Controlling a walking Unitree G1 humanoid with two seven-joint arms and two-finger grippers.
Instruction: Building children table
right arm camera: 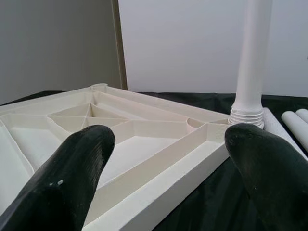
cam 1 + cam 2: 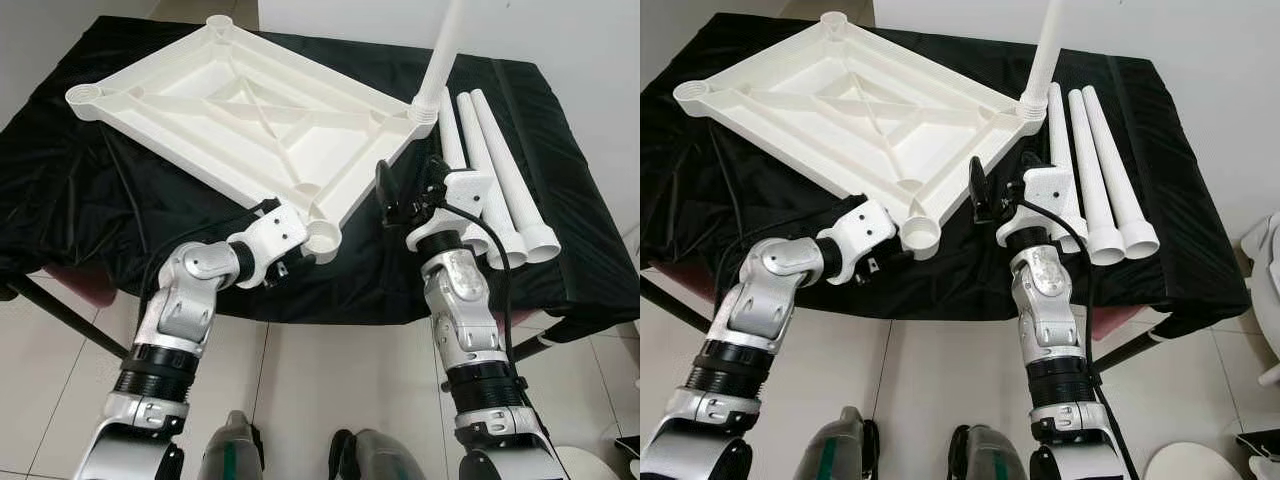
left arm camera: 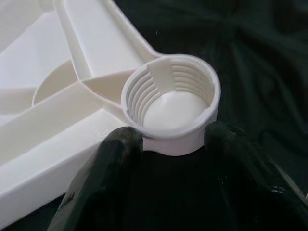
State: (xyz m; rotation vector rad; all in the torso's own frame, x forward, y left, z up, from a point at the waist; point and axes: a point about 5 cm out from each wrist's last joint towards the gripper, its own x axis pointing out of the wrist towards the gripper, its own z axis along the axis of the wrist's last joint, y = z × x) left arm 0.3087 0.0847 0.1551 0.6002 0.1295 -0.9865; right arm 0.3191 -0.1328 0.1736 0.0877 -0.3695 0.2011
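- The left gripper [image 3: 171, 144] sits at the near corner of the white tabletop [image 2: 240, 110], its two black fingers [image 3: 103, 163] spread either side of the threaded corner socket [image 3: 171, 103]; the tips touch its outer wall, but a firm grasp cannot be told.
- The right gripper [image 1: 168, 159] hovers released just right of that corner, fingers wide apart, near the tabletop's right edge.
- The tabletop lies upside down, ribs up, on the black cloth [image 2: 90, 200].
- Three loose legs [image 2: 500, 180] lie side by side on the right, touching each other.
- One screwed-in leg [image 2: 443, 55] stands upright in the far-right corner socket.
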